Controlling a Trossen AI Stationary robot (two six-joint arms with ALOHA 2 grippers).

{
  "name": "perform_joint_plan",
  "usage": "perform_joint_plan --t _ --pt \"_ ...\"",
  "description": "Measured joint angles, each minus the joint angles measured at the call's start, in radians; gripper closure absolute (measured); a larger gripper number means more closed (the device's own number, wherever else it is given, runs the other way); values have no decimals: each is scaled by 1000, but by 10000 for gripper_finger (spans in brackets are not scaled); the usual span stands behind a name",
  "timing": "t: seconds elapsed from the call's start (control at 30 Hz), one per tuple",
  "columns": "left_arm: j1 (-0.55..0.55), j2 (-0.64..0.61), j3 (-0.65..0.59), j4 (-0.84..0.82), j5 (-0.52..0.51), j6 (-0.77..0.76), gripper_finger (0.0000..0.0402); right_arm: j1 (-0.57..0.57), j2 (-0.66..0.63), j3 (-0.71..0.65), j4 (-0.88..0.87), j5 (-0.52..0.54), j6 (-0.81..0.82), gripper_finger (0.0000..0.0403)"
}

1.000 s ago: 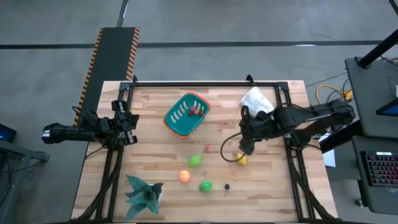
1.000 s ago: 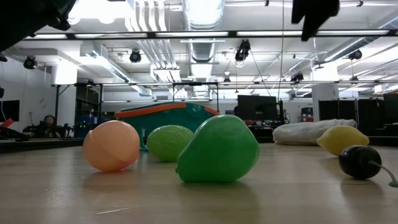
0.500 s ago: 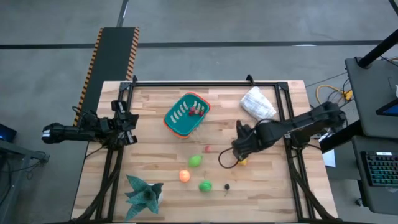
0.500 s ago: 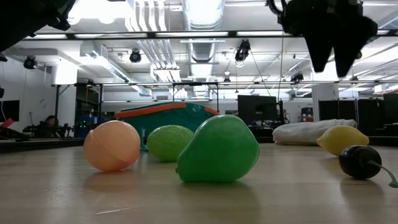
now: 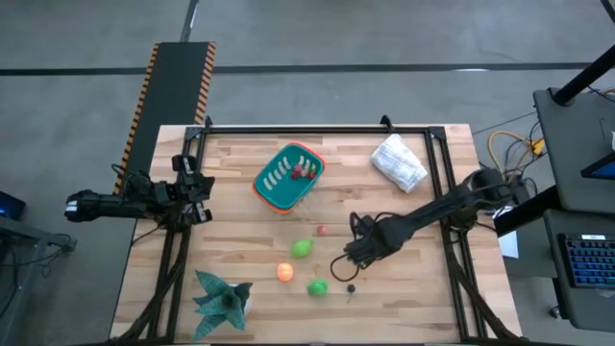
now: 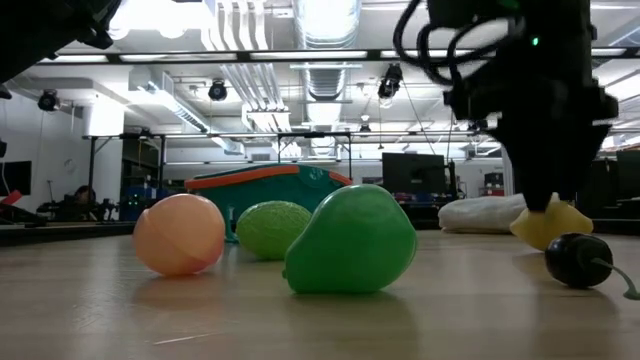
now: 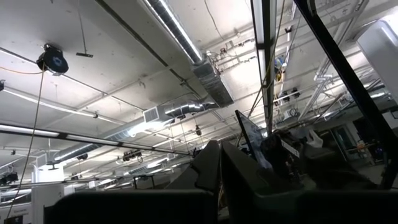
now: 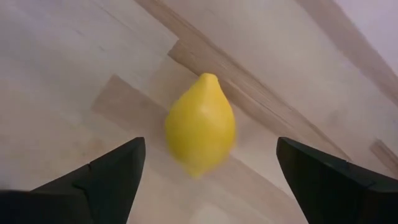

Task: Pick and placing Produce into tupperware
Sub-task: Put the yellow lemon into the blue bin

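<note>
Right gripper (image 8: 205, 180) is low over the wooden table (image 5: 423, 298), fingers (image 8: 106, 174) spread wide — the yellow lemon (image 8: 200, 124) lies on the boards just ahead of them, untouched. The teal tupperware (image 5: 274, 192) sits well apart toward the table's far side. Left gripper (image 5: 197, 187) waits at the left edge — fingers pressed together.

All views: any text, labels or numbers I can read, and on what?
None can be read in any view.
Tub: pale slots only, no lettering.
Lemon, the other produce and the cloth: unmarked.
Striped ramp: orange-black hazard stripes, no words.
Screens in the room behind: too dark and small to read.
</note>
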Motion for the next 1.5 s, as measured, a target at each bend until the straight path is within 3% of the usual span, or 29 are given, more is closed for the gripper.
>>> perform_joint_plan --t 0.43,0.87,1.03,1.17,1.3,1.37,1.43,1.5 --pt "0 -1 0 0 0 0 402 0 40 -109 193 0 35 69" --pt "0 0 0 0 0 0 402 0 30 -117 187 7 14 214" --pt "0 1 0 0 0 0 402 0 12 -113 189 138 -12 214" --pt "0 1 0 0 0 0 402 0 -24 -86 225 377 -89 214" --pt "0 2 0 0 0 0 402 -6 -71 -87 458 666 -287 214" --pt "0 1 0 0 0 0 402 -22 -87 -104 664 733 -453 214" --pt "0 1 0 0 0 0 402 -49 -89 -132 925 717 -655 214" --pt "0 2 0 0 0 0 402 -92 -86 -166 1180 607 -828 214"
